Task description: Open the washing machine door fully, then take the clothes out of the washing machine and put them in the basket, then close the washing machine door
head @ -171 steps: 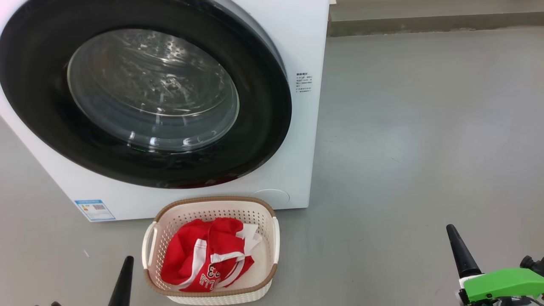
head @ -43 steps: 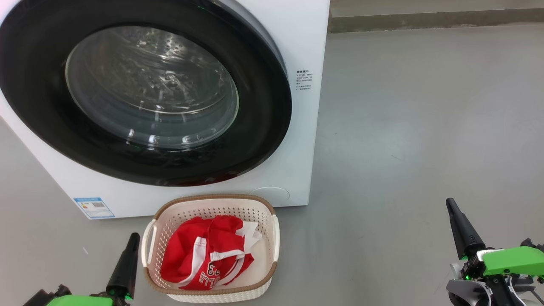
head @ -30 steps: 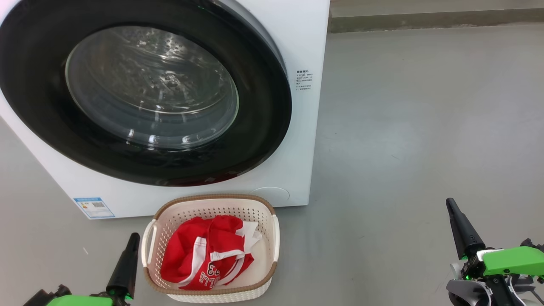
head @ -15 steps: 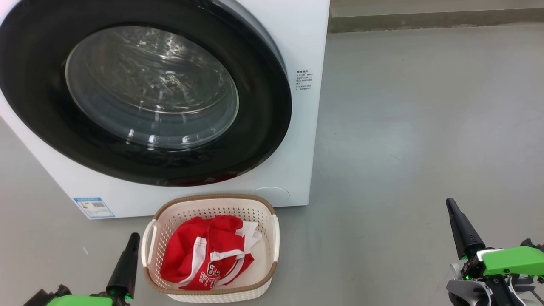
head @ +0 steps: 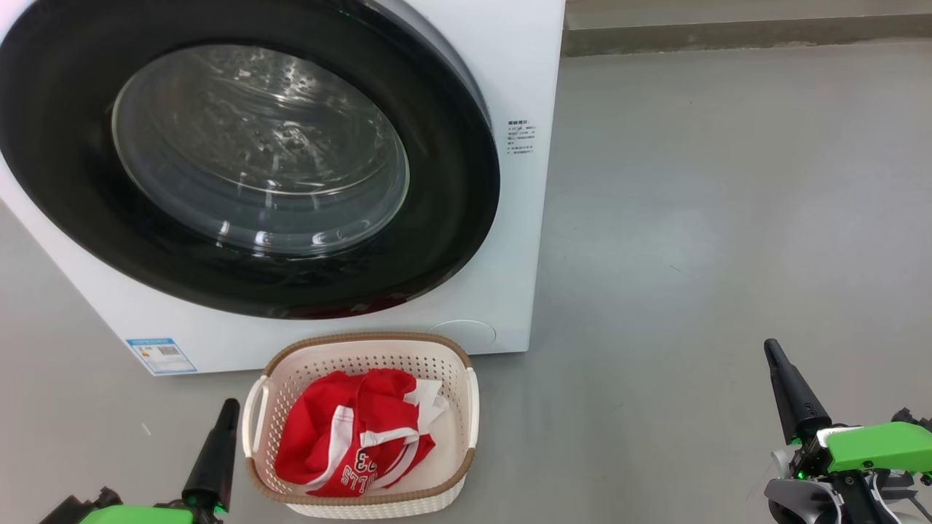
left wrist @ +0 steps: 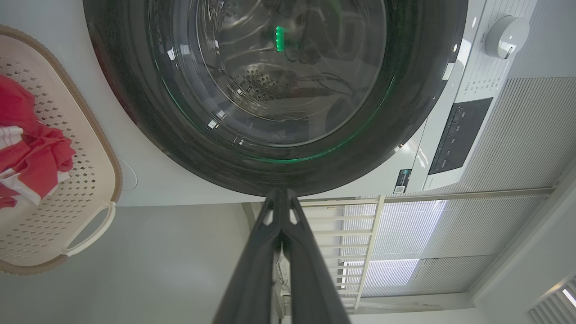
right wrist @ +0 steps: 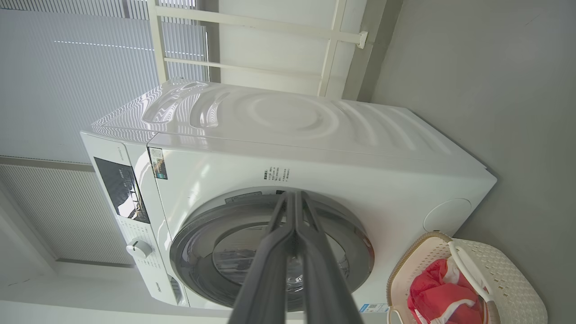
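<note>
Trainee: Door (head: 451, 218) — where does it sit from the grippers, and is it shut?

Operator: Ahead of and above both. It is nearer the left gripper (head: 230, 405), whose tips aim at its lower rim in the left wrist view. The right gripper (head: 770, 349) is well off to one side of it. In the right wrist view the rim looks flush with the machine (head: 528, 65), so I judge it closed.

Trainee: And the grippers themselves?

Operator: Both are pinched together, fingers touching, with nothing between them.

Trainee: Clothes (head: 328, 429)?

Operator: Red with white trim, bunched in the basket (head: 364, 340). That stands just beside the left gripper on its inner side, right in front of the machine. Through the glass (head: 255, 167) I make out bare drum (left wrist: 261, 81) and no cloth, though the lower part is hard to read.

Trainee: If the door needed a push, how would it handle?

Operator: Rigid and probably weighty, swinging on its hinge. The black rim is glossy, so closed fingertips could skid across it. I'd press squarely on the rim, not on the glass. Pulling it would mean hooking the free edge, and I cannot tell where the catch is.

Trainee: And the clothes?

Operator: Soft, light and limp — they will drape and trail. Pinch a raised fold at the top of the heap, not a flat panel. Lift well clear of the basket, which looks light enough to tip or come along.
</note>
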Motion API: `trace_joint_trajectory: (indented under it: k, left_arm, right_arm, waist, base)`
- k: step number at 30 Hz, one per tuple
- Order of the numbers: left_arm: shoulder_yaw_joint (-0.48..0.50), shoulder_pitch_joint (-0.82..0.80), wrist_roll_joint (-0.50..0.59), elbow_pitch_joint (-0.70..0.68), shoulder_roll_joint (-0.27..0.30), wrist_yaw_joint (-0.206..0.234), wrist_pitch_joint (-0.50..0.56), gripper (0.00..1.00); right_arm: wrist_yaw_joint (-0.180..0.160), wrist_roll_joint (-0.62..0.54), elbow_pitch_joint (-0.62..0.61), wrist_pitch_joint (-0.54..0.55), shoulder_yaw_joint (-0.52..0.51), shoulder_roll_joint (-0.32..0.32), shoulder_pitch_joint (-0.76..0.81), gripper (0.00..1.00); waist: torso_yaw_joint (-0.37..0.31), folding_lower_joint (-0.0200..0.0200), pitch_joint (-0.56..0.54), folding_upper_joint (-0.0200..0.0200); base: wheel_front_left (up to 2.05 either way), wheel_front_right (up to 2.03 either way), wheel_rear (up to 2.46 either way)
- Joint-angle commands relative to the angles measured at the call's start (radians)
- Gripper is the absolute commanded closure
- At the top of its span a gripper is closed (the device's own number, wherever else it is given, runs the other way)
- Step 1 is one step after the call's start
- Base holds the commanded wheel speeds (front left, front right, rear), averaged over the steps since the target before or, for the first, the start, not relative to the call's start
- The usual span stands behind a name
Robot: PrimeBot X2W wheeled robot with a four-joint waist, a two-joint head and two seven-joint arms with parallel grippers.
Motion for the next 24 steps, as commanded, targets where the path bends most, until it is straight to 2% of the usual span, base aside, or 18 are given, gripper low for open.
trace_joint_trajectory:
  k: [1, 24]
  left_arm:
    - [0.033, -0.039, -0.007, -0.022, 0.008, 0.000, 0.003, 1.00]
    - [0.033, -0.039, -0.007, -0.022, 0.008, 0.000, 0.003, 1.00]
  right_arm:
    - [0.000, 0.003, -0.030, 0.006, 0.016, -0.013, -0.042, 1.00]
    - [0.000, 0.003, -0.030, 0.006, 0.016, -0.013, -0.042, 1.00]
  waist:
    - [0.000, 0.0000, 0.000, 0.0000]
    - [0.000, 0.0000, 0.000, 0.0000]
  base:
    - [0.00, 0.00, 0.00]
    - [0.00, 0.00, 0.00]
